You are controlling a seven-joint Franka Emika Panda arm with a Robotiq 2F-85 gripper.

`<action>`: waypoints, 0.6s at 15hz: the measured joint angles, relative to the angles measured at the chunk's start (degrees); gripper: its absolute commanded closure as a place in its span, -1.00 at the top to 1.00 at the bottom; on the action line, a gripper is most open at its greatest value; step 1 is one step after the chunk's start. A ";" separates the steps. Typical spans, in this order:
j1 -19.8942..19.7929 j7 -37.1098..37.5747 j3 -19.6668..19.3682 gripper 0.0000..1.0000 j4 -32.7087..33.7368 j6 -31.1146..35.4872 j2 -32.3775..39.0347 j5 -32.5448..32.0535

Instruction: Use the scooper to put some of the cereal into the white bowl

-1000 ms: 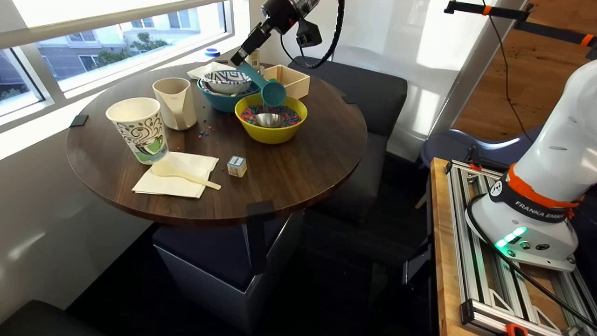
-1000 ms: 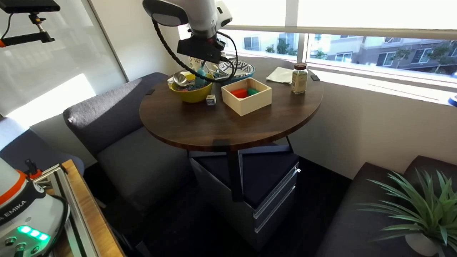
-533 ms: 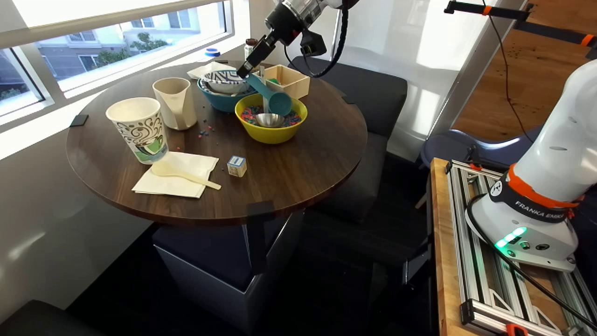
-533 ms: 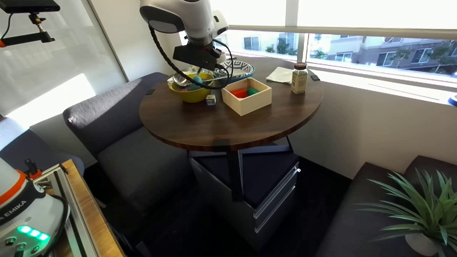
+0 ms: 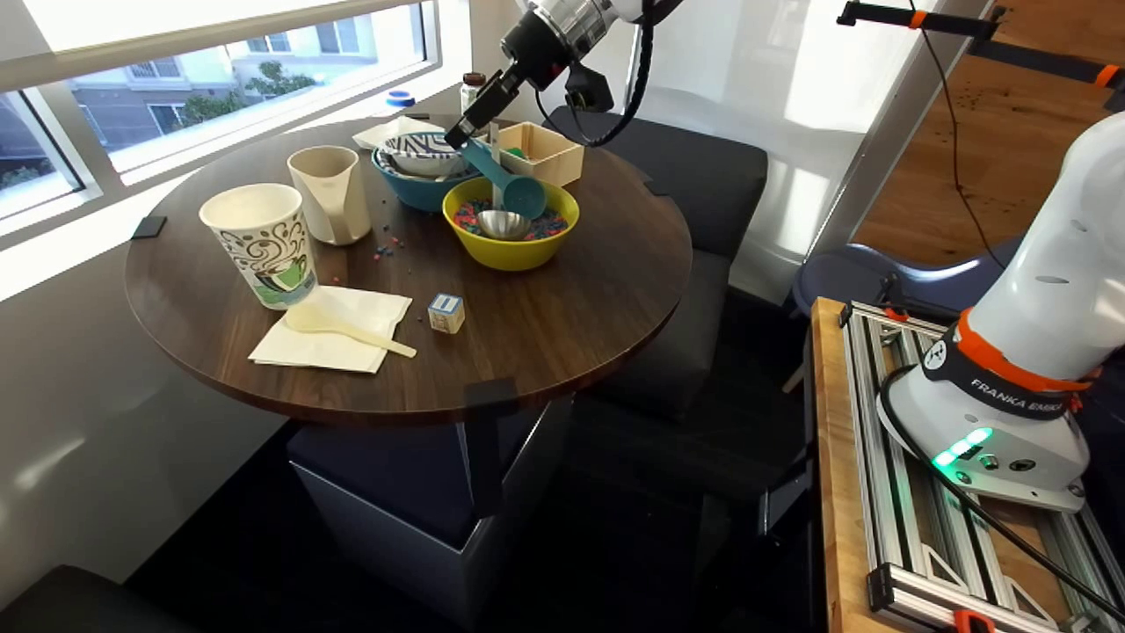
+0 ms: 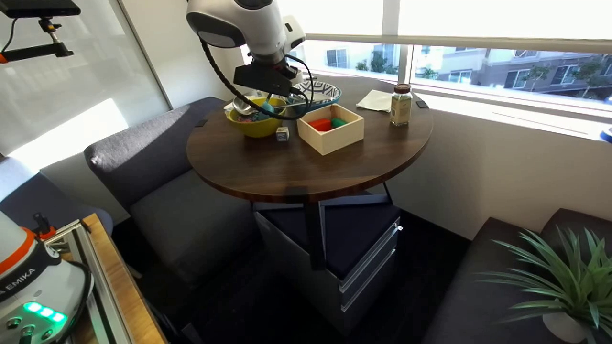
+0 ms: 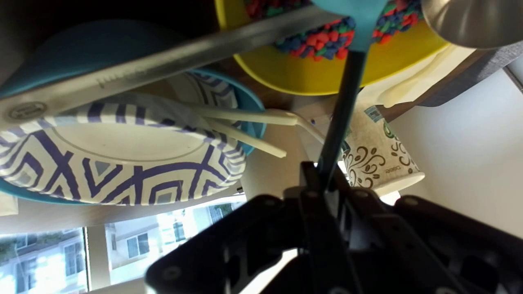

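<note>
As the arm [image 5: 567, 35] is slanted down over the bench [image 5: 562, 308] from the top edge in both exterior views, the scoop [image 5: 514, 186] is clasped by its handle end in the pincer [image 5: 457, 137] and tilted, its cup [image 5: 527, 200] seen within the yellow bowl [image 5: 510, 257], near the ladle [image 5: 503, 226]. The white bowl [image 5: 428, 148] is set in the blue bowl [image 5: 420, 195], just beside the yellow one. The arm's middle links are cut off by the frame edges. In an exterior view the pincer is hidden behind the wrist [image 6: 263, 79], and the scoop is crossed by a cable [image 6: 288, 118]. In the wrist view the cup is cut off at the top edge; whether cereal [image 7: 322, 41] is carried cannot be told, nor whether the ladle is touched.
</note>
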 measured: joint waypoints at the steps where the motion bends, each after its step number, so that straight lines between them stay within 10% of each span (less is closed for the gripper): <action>1: 0.03 -1.37 0.07 -0.96 -0.08 0.32 0.00 0.86; 9: 1.74 -7.77 0.51 -0.96 -1.95 1.35 0.00 4.56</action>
